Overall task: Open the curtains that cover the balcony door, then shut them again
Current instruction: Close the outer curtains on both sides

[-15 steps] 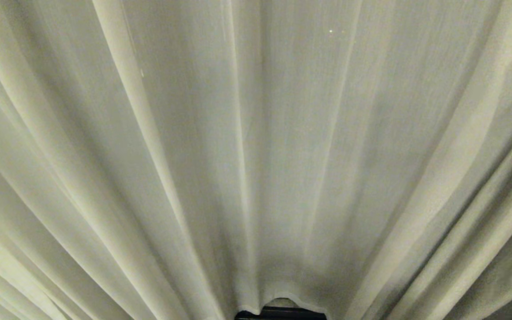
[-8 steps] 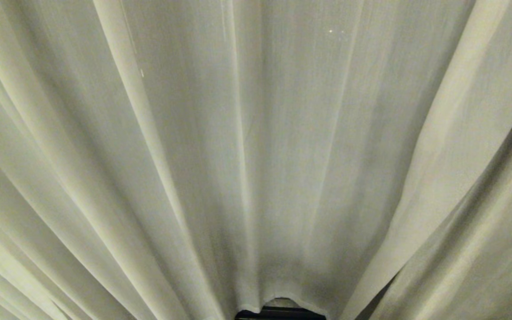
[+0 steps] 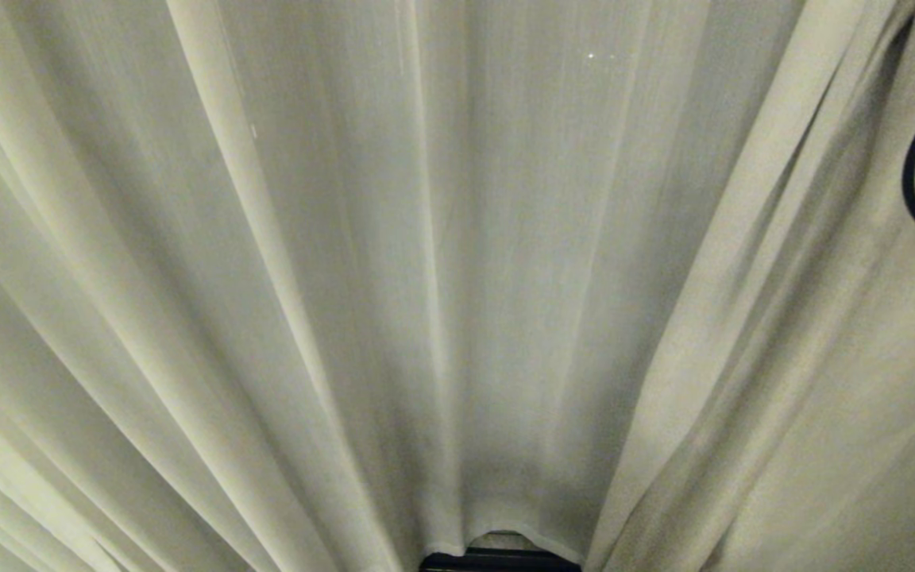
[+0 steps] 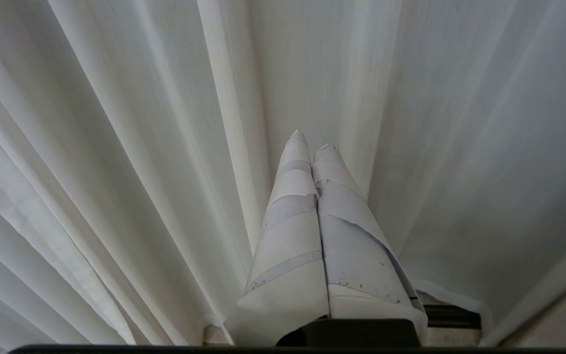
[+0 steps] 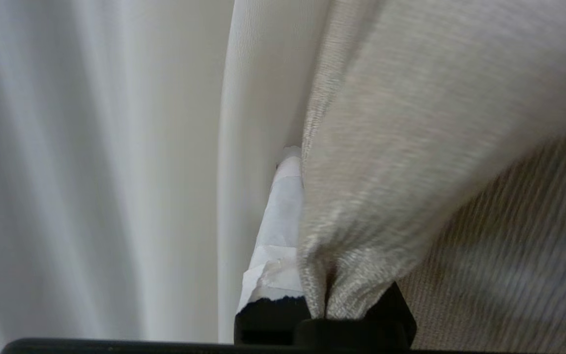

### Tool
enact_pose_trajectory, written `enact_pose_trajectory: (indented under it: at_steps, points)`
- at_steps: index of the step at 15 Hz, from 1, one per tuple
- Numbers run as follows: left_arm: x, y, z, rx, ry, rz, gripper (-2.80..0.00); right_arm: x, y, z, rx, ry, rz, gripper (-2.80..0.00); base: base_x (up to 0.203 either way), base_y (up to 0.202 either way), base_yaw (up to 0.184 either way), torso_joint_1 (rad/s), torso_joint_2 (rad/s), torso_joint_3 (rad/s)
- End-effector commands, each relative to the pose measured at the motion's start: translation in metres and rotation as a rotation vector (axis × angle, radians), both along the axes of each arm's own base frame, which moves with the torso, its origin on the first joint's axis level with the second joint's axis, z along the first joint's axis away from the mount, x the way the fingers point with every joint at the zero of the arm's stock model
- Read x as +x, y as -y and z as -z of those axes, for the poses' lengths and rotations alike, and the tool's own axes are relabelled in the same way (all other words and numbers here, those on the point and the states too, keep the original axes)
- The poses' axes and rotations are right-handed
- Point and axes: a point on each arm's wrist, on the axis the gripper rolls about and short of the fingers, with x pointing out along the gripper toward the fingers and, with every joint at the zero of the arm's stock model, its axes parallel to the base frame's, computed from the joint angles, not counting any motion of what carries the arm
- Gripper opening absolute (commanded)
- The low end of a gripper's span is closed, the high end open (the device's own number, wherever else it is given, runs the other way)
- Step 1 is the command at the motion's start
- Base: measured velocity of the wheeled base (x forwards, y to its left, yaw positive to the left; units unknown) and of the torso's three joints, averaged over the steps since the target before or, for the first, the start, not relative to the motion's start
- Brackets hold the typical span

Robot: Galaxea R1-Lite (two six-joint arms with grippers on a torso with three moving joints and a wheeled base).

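Cream-white curtains [image 3: 394, 302] filled the head camera's whole field, their long pleats fanning outward from a point low in the middle, where the hem lifted just enough to expose a short dark strip [image 3: 501, 562] at the floor line; whether that strip belonged to the balcony door could not be told, and the door's glass was hidden behind the fabric. Toward the right side of that view a thicker, grainier panel [image 3: 847, 381] hung in front of the smoother sheer layer, and a loop of black cable [image 3: 914, 179] curved in at the upper right edge. The left gripper [image 4: 312, 140], its fingers [image 4: 293, 206] wrapped in pale tape, pointed at the sheer pleats with both tips pressed together and nothing between them, close to the cloth but with no contact that could be confirmed. The right gripper [image 5: 302, 157] sat at the edge of the coarse woven panel [image 5: 410, 147], whose fabric was gathered between its fingers [image 5: 283, 211] near the base; one taped finger showed beside the smooth sheer layer [image 5: 116, 172], the other lay buried under the heavy cloth, the pair clamped tight on that bunched fold.
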Motion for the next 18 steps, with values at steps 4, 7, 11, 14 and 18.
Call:
enact_pose_trajectory:
  at_steps: [4, 7, 11, 14, 18]
  points:
    - [0.000, 0.000, 0.000, 0.000, 0.001, 0.000, -2.80, 0.039, -0.067, 0.016, 0.028, -0.065, -0.013, -2.80, 0.000, 0.000, 0.000, 0.000, 0.00, 0.000]
    - [0.000, 0.000, 0.000, 0.000, 0.001, 0.000, -2.80, 0.054, -0.096, 0.016, 0.043, -0.066, -0.012, -2.80, 0.000, 0.000, 0.000, 0.000, 0.00, 0.000]
    - [0.000, 0.000, 0.000, 0.000, 0.001, 0.000, -2.80, 0.065, -0.131, 0.021, 0.035, -0.070, -0.010, -2.80, 0.000, 0.000, 0.000, 0.000, 0.00, 0.000]
    - [0.000, 0.000, 0.000, 0.000, 0.001, 0.000, -2.80, 0.067, -0.150, 0.029, 0.013, -0.056, -0.030, -2.80, 0.000, 0.000, 0.000, 0.000, 0.00, 0.000]
    - [0.000, 0.000, 0.000, 0.000, 0.001, 0.000, -2.80, 0.067, -0.174, 0.041, -0.011, -0.056, -0.049, -2.80, 0.000, 0.000, 0.000, 0.000, 0.00, 0.000]
